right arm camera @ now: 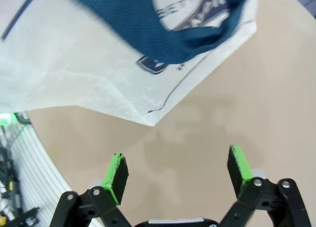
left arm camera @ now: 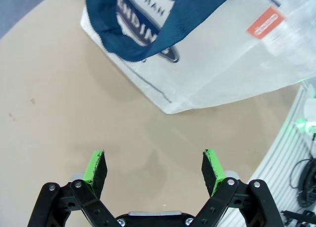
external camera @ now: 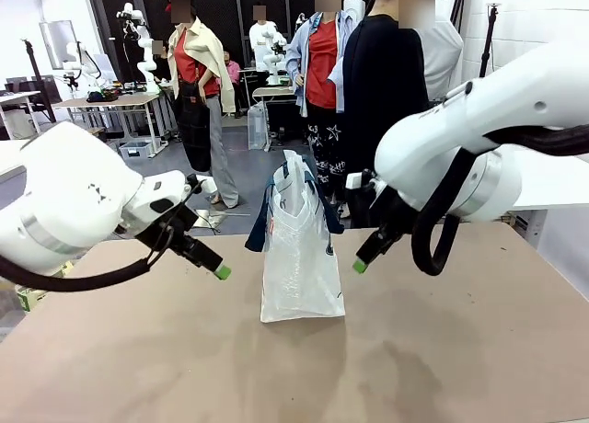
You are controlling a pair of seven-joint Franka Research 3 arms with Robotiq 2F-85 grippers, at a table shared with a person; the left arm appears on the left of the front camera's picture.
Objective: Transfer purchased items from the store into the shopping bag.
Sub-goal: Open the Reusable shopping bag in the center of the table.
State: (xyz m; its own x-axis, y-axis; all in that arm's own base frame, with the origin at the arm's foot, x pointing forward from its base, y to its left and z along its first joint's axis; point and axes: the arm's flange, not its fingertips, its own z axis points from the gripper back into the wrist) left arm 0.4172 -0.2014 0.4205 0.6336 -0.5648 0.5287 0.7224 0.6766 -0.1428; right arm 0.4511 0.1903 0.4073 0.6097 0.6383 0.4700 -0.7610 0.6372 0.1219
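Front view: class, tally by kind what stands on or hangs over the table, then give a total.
shopping bag: 1
grippers: 2 (left gripper, right gripper; both open, holding nothing)
Total: 3

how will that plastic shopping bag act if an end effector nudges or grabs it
Probably floppy: the shopping bag is thin translucent plastic, creased, and its navy handles droop over the sides. Likely light and easy to tip or slide: it stands tall on a narrow base on the smooth table.
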